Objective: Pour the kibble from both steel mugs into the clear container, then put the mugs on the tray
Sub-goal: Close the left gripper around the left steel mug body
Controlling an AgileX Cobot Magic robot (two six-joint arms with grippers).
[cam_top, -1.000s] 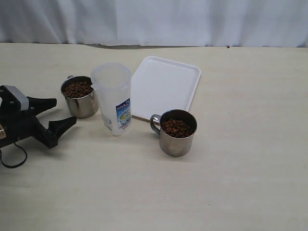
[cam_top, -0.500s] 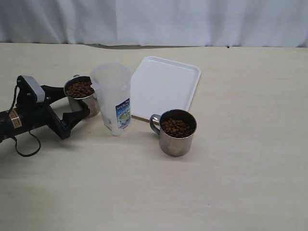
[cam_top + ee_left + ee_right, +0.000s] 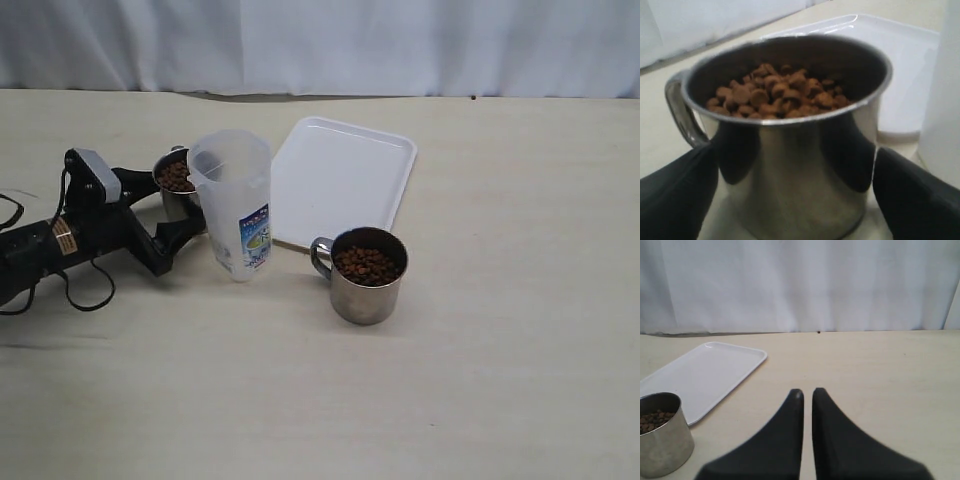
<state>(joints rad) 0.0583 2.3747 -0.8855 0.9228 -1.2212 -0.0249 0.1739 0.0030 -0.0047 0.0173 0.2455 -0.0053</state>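
Soft even light, faint shadows, steel mug (image 3: 795, 165) blurred close-up, dark reflections

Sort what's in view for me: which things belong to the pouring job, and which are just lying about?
Job:
- left mug and right mug, both holding kibble
- clear container
- white tray
- left gripper, open around the left mug
- right gripper, shut, empty

Lying about:
- dark speck at the far edge of the table
- white curtain behind

Bench (image 3: 500, 380): pale beige, matt surface. White pleated curtain (image 3: 400, 40) along its far edge. Small dark speck (image 3: 473, 97) at that edge.
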